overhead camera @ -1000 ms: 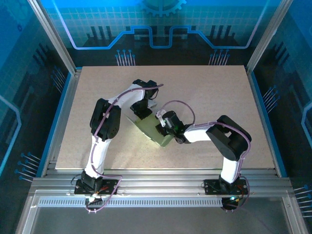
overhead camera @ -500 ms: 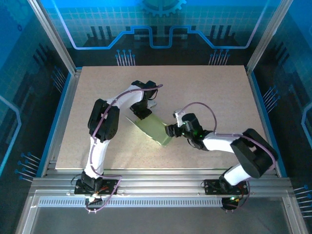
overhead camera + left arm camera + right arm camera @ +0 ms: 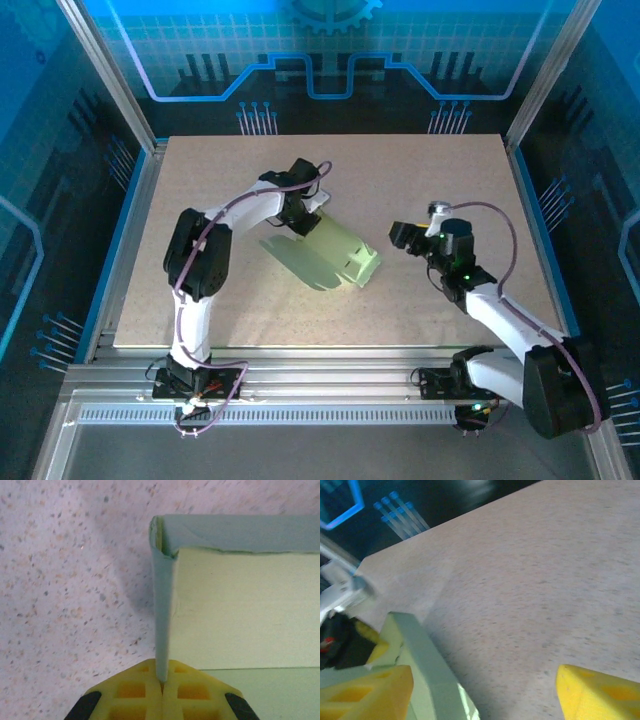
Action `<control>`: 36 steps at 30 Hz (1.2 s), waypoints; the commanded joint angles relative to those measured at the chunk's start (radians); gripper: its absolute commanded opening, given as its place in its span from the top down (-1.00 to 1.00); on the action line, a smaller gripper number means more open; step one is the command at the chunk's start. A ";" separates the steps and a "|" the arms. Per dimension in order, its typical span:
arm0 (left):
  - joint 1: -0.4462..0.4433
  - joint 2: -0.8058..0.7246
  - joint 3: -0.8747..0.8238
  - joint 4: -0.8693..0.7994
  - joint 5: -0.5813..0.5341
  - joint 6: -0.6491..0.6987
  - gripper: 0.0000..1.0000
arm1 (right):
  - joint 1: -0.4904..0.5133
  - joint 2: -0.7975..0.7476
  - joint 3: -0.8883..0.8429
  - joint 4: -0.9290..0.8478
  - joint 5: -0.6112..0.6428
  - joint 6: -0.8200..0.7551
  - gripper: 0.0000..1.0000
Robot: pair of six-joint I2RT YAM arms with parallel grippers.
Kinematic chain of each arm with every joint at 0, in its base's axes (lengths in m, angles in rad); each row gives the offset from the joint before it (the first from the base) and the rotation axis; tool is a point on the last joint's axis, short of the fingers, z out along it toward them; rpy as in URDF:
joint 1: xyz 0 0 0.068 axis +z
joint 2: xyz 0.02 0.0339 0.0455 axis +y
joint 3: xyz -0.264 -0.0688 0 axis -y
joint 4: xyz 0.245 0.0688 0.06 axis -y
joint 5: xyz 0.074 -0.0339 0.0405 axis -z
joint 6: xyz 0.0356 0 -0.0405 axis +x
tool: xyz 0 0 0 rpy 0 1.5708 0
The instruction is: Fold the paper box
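Note:
The paper box (image 3: 325, 258), pale lime-green card, lies partly folded in the middle of the table, its tabbed end pointing right. My left gripper (image 3: 300, 216) is at the box's far-left end. In the left wrist view its yellow fingers (image 3: 145, 695) are shut on an upright thin wall of the paper box (image 3: 240, 615). My right gripper (image 3: 405, 237) hovers to the right of the box, apart from it. In the right wrist view it (image 3: 485, 690) stands open over bare table, with a wall of the paper box (image 3: 422, 665) beside its left finger (image 3: 365, 692).
The speckled beige table (image 3: 450, 180) has free room to the right, behind and in front of the box. An aluminium frame (image 3: 330, 360) runs along its near edge and blue-lit panels enclose the sides.
My right gripper has opened, let go of the box's near-right end and drawn back to the right. The box has spread out toward the right. My left gripper stays shut on it.

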 commanded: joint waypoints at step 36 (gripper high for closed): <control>-0.029 -0.250 -0.355 0.804 0.457 -0.350 1.00 | 0.061 0.331 0.132 0.372 -0.505 0.440 0.13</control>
